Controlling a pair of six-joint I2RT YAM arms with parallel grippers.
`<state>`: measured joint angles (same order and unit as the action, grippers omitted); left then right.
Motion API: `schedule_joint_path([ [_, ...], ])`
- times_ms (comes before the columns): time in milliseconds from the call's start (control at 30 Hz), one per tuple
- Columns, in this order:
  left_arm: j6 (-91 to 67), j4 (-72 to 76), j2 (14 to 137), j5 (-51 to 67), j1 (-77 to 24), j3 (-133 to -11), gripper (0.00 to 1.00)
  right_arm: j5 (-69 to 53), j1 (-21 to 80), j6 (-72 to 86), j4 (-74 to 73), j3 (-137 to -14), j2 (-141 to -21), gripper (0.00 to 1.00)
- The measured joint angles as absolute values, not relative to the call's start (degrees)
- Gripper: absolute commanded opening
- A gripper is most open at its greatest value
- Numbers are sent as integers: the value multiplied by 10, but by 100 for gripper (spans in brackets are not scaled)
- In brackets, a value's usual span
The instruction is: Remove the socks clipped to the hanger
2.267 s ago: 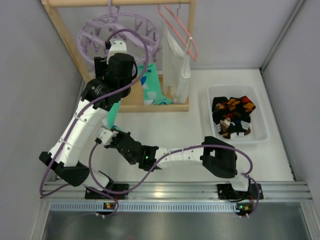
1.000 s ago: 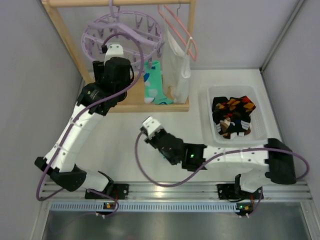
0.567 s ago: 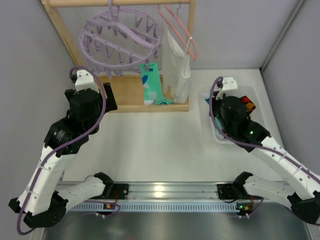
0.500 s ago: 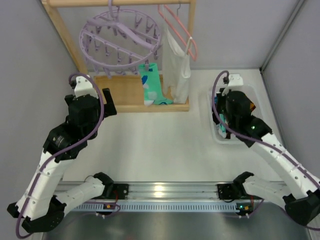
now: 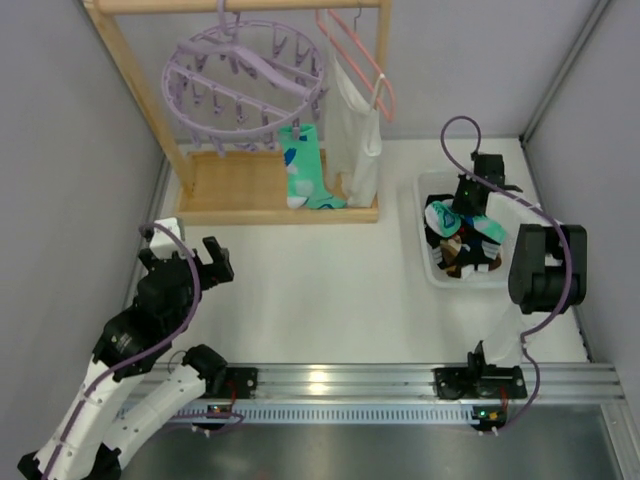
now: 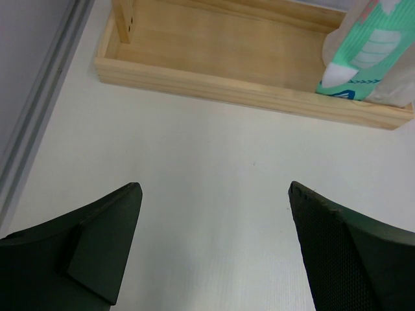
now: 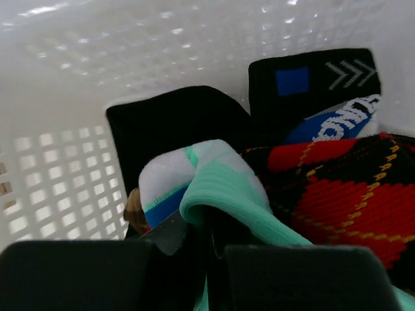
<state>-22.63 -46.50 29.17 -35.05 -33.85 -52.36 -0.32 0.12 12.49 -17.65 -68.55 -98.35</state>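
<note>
The lavender hanger (image 5: 245,85) hangs from the wooden rack at the back left. One teal sock (image 5: 303,165) is still clipped to it; it also shows in the left wrist view (image 6: 363,52). My right gripper (image 5: 468,212) is down in the white basket (image 5: 420,230), shut on a mint-and-white sock (image 7: 227,188) that is folded over its jaws (image 7: 207,233). A black sock with red diamonds (image 7: 343,188) and a black-and-blue sock (image 7: 311,84) lie beside it. My left gripper (image 5: 185,262) is open and empty above the bare table (image 6: 214,188), near the front left.
A white garment (image 5: 355,130) hangs on a pink wire hanger (image 5: 365,60) right of the teal sock. The rack's wooden base tray (image 6: 214,91) lies ahead of my left gripper. Grey walls close in on both sides.
My left arm has pulled back from the hanger to the front left. My right arm has swung right with the mint sock into the basket. The hanger has swung a little.
</note>
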Motion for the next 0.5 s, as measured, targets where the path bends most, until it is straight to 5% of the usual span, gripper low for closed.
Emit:
schedule_joint_path([
  [133,-233,-458,251,-350,-338,-520,98,-64,-32,162,-129,-670,-1024,15],
  [300,-240,-447,234,-350,-338,-519,98,-117,-48,184,-108,-663,-1020,50],
  [500,-241,-445,237,-349,-338,-518,98,-128,-54,183,-151,-666,-965,66],
])
